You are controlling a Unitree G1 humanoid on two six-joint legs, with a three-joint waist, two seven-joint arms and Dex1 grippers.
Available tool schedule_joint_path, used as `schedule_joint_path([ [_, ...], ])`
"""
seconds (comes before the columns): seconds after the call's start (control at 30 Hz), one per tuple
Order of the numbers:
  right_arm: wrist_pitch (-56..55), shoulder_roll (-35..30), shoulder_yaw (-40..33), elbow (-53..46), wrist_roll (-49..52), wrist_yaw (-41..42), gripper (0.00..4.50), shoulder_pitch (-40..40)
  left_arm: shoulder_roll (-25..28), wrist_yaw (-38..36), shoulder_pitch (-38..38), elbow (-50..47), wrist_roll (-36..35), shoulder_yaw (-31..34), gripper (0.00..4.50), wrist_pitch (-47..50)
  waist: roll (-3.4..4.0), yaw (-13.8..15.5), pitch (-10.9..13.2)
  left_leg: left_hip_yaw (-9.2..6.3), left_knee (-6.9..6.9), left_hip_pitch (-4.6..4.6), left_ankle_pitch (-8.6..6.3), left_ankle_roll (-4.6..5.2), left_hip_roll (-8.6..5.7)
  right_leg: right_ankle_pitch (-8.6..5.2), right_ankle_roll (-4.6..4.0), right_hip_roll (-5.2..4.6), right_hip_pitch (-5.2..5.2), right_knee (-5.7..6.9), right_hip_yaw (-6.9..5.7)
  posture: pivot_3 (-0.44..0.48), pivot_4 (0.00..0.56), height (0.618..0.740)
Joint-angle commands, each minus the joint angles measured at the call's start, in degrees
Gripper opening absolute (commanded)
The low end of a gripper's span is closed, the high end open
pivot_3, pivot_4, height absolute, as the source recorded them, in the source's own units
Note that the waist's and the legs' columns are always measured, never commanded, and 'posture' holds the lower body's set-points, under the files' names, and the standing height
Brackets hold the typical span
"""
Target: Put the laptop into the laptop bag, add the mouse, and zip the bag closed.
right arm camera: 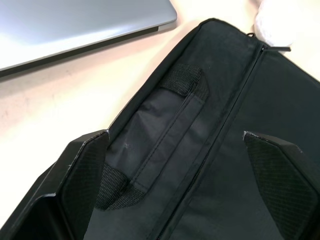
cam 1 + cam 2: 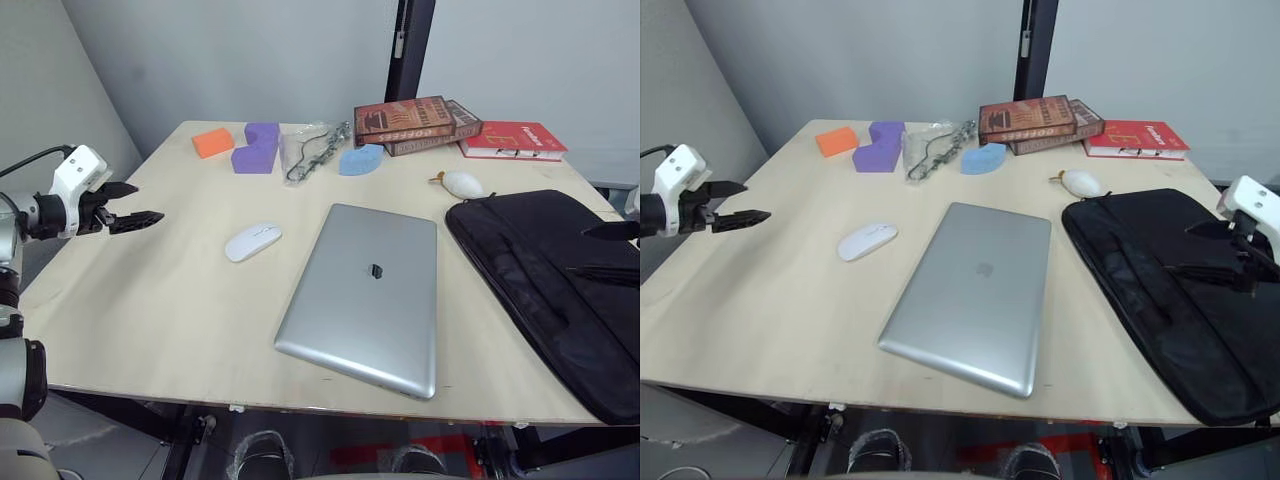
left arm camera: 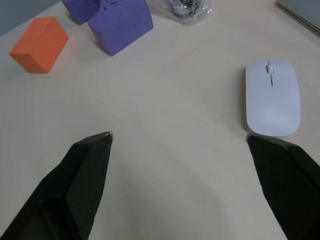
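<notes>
A pale wooden table (image 2: pixel 150 300) is seen from above, with the laptop bag (image 2: pixel 1170 290) laid flat on its right side, the bag's right side cut off by the frame edge in the left eye view. The laptop (image 2: pixel 370 295), closed and lid up, is placed at the table's centre, just beside the bag but apart from it. The right gripper (image 2: pixel 1220 250) is held low over the bag's upper panel, its two black fingers spread wide and clamped on nothing; in the right wrist view the bag's handle strap and a zipper line are framed between them, though whether the zipper is done up cannot be told. The left gripper (image 2: pixel 135 205) is extended level over the table's left edge, its fingers likewise wide apart and empty. The mouse (image 2: pixel 252 241) is set on the bare wood left of the laptop, near that gripper yet untouched. Books (image 2: pixel 420 122), purple foam blocks (image 2: pixel 257 147), an orange block (image 2: pixel 212 142) and a white plush toy (image 2: pixel 462 183) are ranged along the far edge.
</notes>
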Motion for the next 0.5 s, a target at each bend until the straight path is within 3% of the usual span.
schedule_joint_path([
  [0.03, -1.0, -0.9, -3.2, -0.8, -0.3, 0.0, 4.48, 0.4, 0.6, -0.2, -1.5, 0.2, 0.2, 0.3, 4.50, -0.9, 0.00, 0.0, 0.0, 0.00, 0.00, 0.00, 0.00, 0.00, 0.00, 0.00, 0.00, 0.00, 0.00, 0.00, 0.00, 0.000, 0.150, 0.734],
  [0.5, -2.9, -1.1, -3.8, 0.5, -0.3, 0.8, 4.48, 1.4, 0.8, -0.9, -1.9, 0.6, 0.5, 0.3, 4.50, -0.3, 0.00, 0.0, 0.0, 0.00, 0.01, 0.01, 0.00, 0.00, 0.00, 0.00, 0.00, 0.00, 0.00, 0.02, 0.00, 0.000, 0.150, 0.734],
])
